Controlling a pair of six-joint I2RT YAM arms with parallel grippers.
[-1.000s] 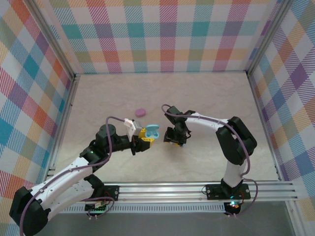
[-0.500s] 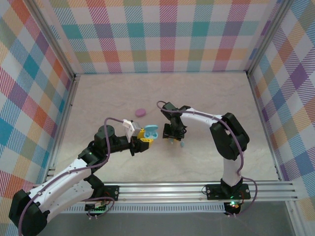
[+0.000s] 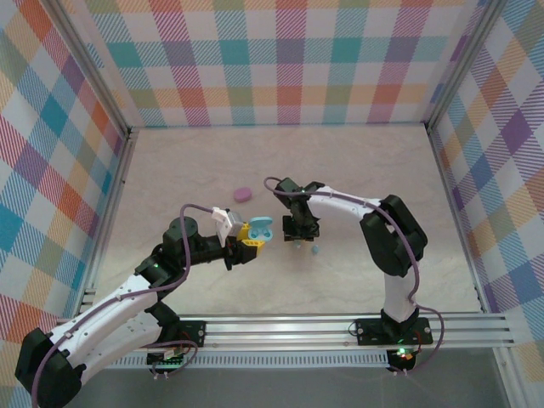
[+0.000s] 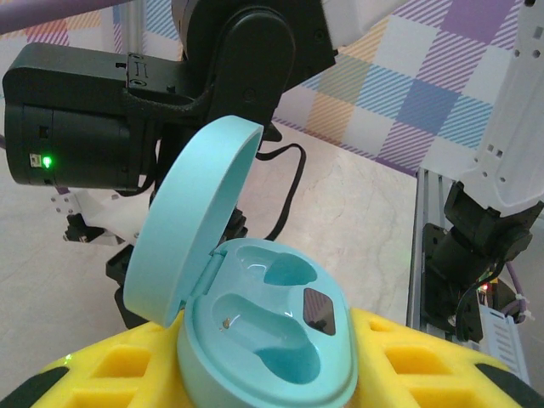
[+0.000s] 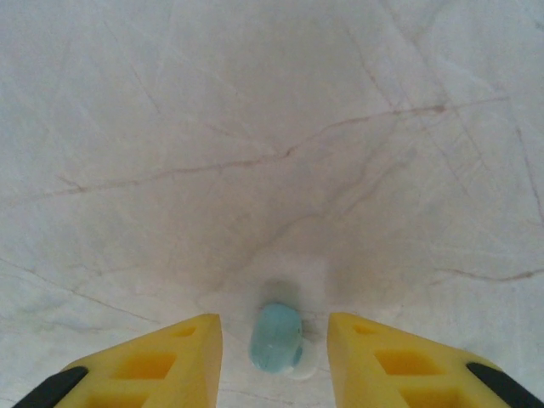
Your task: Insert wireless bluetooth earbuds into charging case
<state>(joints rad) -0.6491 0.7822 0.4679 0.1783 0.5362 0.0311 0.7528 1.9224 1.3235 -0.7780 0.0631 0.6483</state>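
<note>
Grips an open blue case (image 4: 263, 348) in the left gripper (image 3: 251, 238), jaws closed on its lower half, yellow fingers (image 4: 408, 365) pressed against either side. Shows the lid (image 4: 191, 229) swung up and back, standing steeply on its hinge. Shows both wells bare – no bud seated in either – with a dark patch on the flat face between them and a small glint of metal in the nearer.

Points the right gripper (image 5: 274, 327) straight down at the table (image 3: 170, 161), just beside the held case and apart from it. Stands with jaws parted, yellow fingers (image 5: 170, 357) straddling a blue bud (image 5: 276, 337) that lies flat on the marbled surface. Shows a sliver of table on each side of the bud, so touching neither finger – not gripped.

Finds a second bud (image 3: 314, 250), also blue, on the table just right of that gripper. Finds a pink case (image 3: 243, 193), closed, farther back toward the rear wall, apart from both grippers.
</note>
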